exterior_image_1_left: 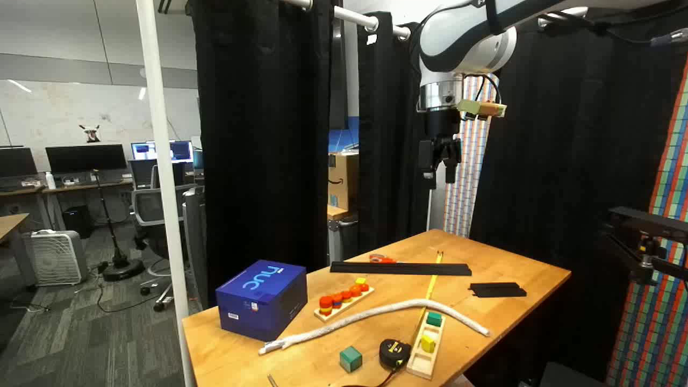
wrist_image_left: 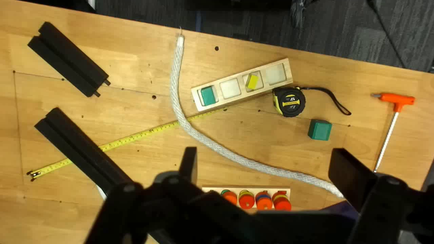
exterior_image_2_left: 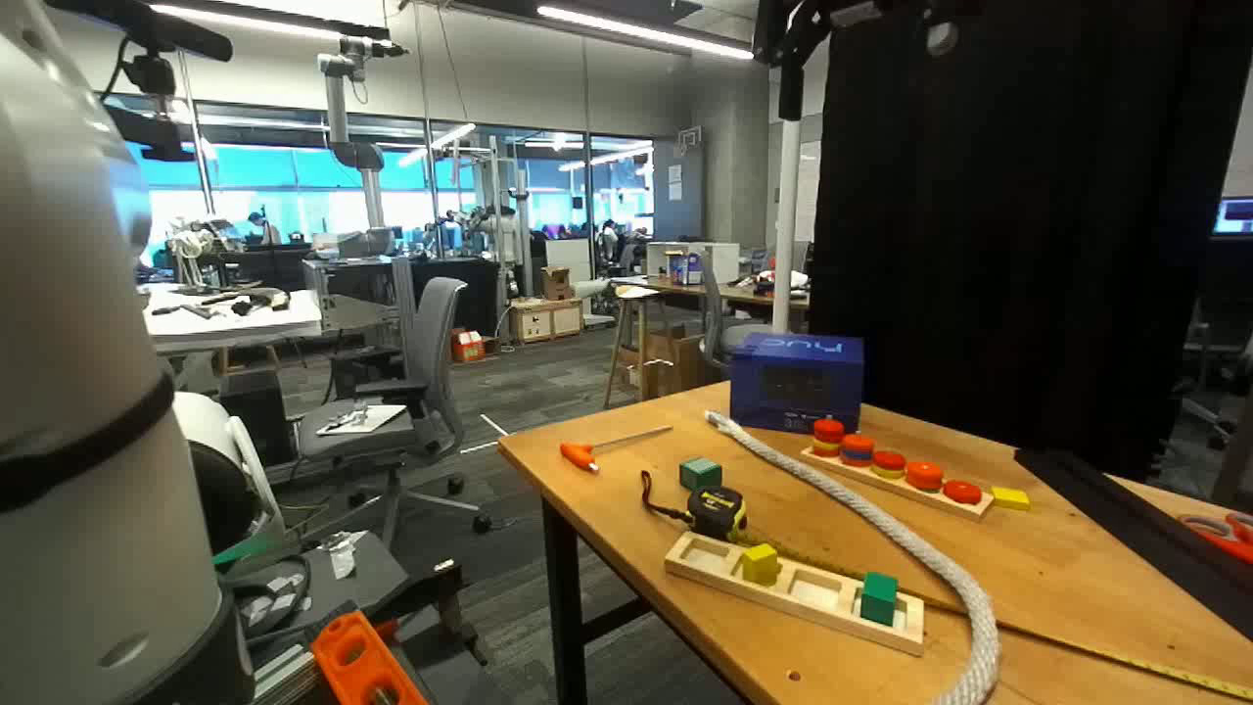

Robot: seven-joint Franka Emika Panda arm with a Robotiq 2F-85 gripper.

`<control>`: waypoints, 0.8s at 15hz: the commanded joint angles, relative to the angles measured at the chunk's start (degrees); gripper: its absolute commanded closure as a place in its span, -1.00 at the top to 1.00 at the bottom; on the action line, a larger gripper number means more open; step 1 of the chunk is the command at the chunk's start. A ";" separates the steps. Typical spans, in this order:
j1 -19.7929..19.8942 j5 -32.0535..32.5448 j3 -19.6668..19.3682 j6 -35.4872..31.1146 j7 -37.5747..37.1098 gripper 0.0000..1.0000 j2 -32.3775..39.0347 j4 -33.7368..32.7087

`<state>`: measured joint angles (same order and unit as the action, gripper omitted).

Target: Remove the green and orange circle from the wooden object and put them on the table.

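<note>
The wooden object is a low pale base with several orange-red ring stacks, seen in both exterior views [exterior_image_1_left: 348, 308] [exterior_image_2_left: 979, 510] and low in the wrist view [wrist_image_left: 245, 188]. One stack has the orange circle [exterior_image_2_left: 923, 474] on top of the green circle [exterior_image_2_left: 925, 487]. In the wrist view the orange circle [wrist_image_left: 231, 198] partly covers the green circle [wrist_image_left: 224, 191], and my gripper hides part of the base. My gripper [exterior_image_1_left: 441, 167] is open and empty, high above the table [exterior_image_1_left: 242, 355]. Its fingers stand wide apart in the wrist view [wrist_image_left: 264, 161].
A blue box [exterior_image_1_left: 263, 301] stands beside the base. A white rope [exterior_image_1_left: 376, 310] curves across the table. There is a wooden tray [exterior_image_2_left: 705, 568] with blocks, a green block [exterior_image_1_left: 351, 359], a tape measure [exterior_image_1_left: 395, 353], black bars [exterior_image_1_left: 400, 268] [exterior_image_1_left: 498, 290] and an orange-handled hex key [wrist_image_left: 397, 99].
</note>
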<state>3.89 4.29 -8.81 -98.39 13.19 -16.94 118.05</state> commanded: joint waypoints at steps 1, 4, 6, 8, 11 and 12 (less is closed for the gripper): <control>0.38 -0.11 0.33 0.11 0.09 1.00 0.04 -0.37; 0.37 -0.11 0.32 0.12 0.09 1.00 -0.17 -0.79; 0.37 -0.11 0.32 0.12 0.09 1.00 -0.18 -0.79; 0.37 -0.11 0.32 0.12 0.09 1.00 -0.18 -0.79; 0.46 -0.04 0.36 -0.48 -0.44 1.00 -0.08 -0.52; 0.50 0.12 0.48 -1.29 -1.05 1.00 0.06 0.10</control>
<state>3.89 4.29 -8.81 -98.39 13.13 -17.08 117.64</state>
